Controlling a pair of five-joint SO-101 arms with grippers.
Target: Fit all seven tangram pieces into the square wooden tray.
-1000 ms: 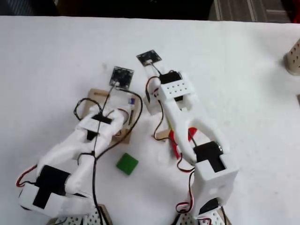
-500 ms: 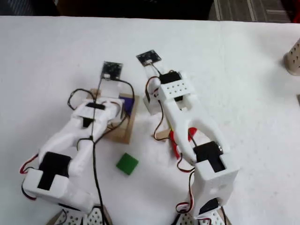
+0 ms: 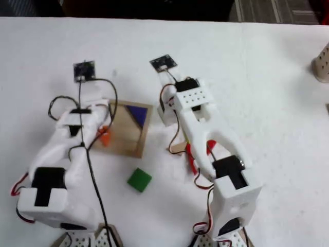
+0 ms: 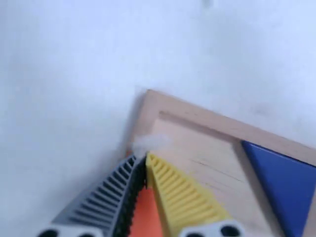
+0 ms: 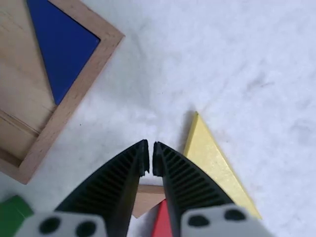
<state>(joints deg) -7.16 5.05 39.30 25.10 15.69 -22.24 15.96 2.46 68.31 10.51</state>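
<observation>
The square wooden tray point(image 3: 134, 149) lies between the two arms, with a blue triangle point(image 3: 136, 113) in its far right corner. My left gripper point(image 4: 144, 162) is over the tray's left rim point(image 4: 148, 98), its tips together and an orange piece point(image 4: 147, 213) lying below its fingers; the orange piece point(image 3: 104, 136) also shows beside the left arm. My right gripper point(image 5: 150, 158) is shut and holds nothing, above bare table just right of the tray point(image 5: 79, 94). Beside it lie a yellow triangle point(image 5: 213, 159), a wood-coloured piece point(image 5: 146, 199) and a red piece point(image 5: 161, 223).
A green square point(image 3: 139, 179) lies on the table in front of the tray. The red piece point(image 3: 192, 157) and the wood-coloured piece point(image 3: 177, 148) are partly under the right arm. A pale perforated object point(image 3: 322, 64) stands at the table's right edge.
The left arm has swung left off the tray, uncovering its floor and the blue triangle; the orange piece now shows at the tray's left rim. The right arm has not moved.
</observation>
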